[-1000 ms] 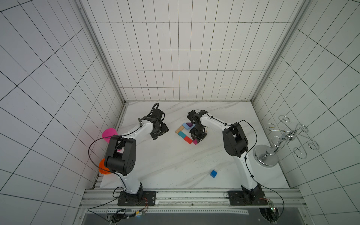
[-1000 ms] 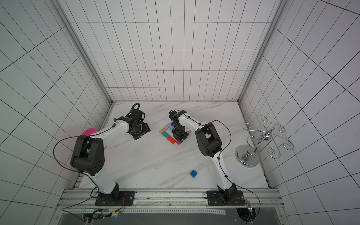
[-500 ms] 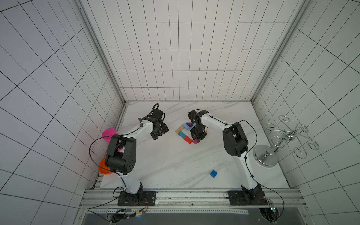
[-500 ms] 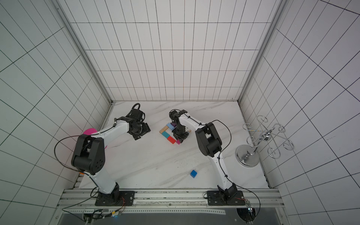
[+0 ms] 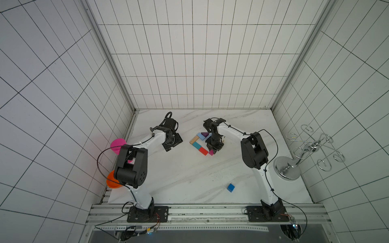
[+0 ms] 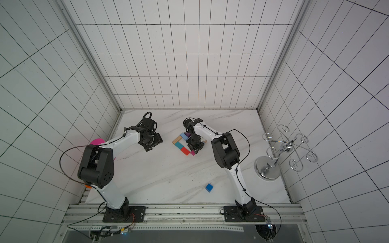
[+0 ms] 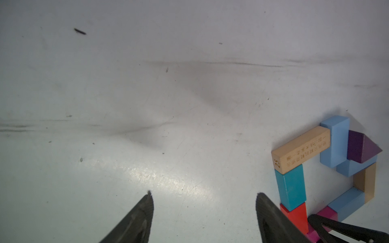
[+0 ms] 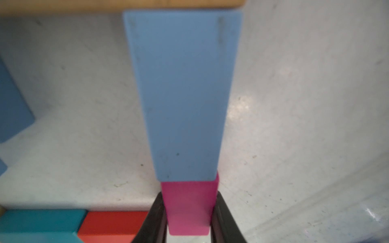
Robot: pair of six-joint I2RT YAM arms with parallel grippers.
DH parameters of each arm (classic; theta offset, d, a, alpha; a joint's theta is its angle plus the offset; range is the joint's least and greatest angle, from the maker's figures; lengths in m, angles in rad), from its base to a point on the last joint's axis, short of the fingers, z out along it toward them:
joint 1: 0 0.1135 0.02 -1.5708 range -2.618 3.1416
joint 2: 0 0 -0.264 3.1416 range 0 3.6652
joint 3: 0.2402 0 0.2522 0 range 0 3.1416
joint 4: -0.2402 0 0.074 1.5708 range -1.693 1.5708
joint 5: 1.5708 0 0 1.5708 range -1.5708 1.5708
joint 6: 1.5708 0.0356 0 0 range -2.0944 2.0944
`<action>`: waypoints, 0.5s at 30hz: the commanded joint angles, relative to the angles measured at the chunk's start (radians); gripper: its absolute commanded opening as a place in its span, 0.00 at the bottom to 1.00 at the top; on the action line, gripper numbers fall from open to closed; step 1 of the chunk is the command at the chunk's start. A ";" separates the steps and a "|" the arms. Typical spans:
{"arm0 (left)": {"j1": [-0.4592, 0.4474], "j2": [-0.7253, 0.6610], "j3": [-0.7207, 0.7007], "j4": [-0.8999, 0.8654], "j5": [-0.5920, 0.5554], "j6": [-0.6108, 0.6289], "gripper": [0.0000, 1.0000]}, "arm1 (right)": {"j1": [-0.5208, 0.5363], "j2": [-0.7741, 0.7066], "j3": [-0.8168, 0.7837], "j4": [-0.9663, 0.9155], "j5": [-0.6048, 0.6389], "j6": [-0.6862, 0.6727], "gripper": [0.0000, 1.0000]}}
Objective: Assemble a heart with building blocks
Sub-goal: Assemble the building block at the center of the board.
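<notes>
Grips the magenta block point(image 8: 189, 195) in the right claw point(image 8: 189, 218), jaws closed on its two sides, down at the tabletop point(image 5: 189, 174). Butts that block end to end against a light blue block point(image 8: 185, 94), itself abutting a tan block point(image 8: 126, 4) at its far end. Sets it just beside the red block point(image 8: 113, 223), with the teal block point(image 8: 42, 218) next along on the opposite run of the outline.

Holds the left claw point(image 7: 204, 196) open and empty over bare tabletop, just beside the heart point(image 5: 194, 138), touching nothing. Shows, from the left wrist view, a nearly closed hollow outline with the purple triangle point(image 7: 362, 147) seated in the notch against two light blue blocks. Leaves the blue cube point(image 5: 231, 187) lying alone toward the front of the tabletop, well apart from the rest.

Looks like the seating of the magenta block, apparently the last rectangle, at the lower end of the outline. Calls next for opening the right claw and lifting straight up, without dragging the block or nudging its neighbours. Calls then for fetching the blue cube and setting it at the tip, between the red and magenta ends. Risks shoving the loose outline apart if drawn away sideways.
</notes>
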 commanded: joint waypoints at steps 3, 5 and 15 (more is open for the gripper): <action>0.006 0.016 -0.002 0.019 0.000 -0.001 0.76 | -0.019 0.048 0.015 0.007 0.045 0.016 0.00; 0.006 0.018 -0.002 0.021 0.001 -0.001 0.76 | -0.020 0.049 0.019 0.007 0.044 0.015 0.00; 0.006 0.023 -0.002 0.024 0.005 0.000 0.76 | -0.021 0.055 0.025 0.007 0.037 0.010 0.02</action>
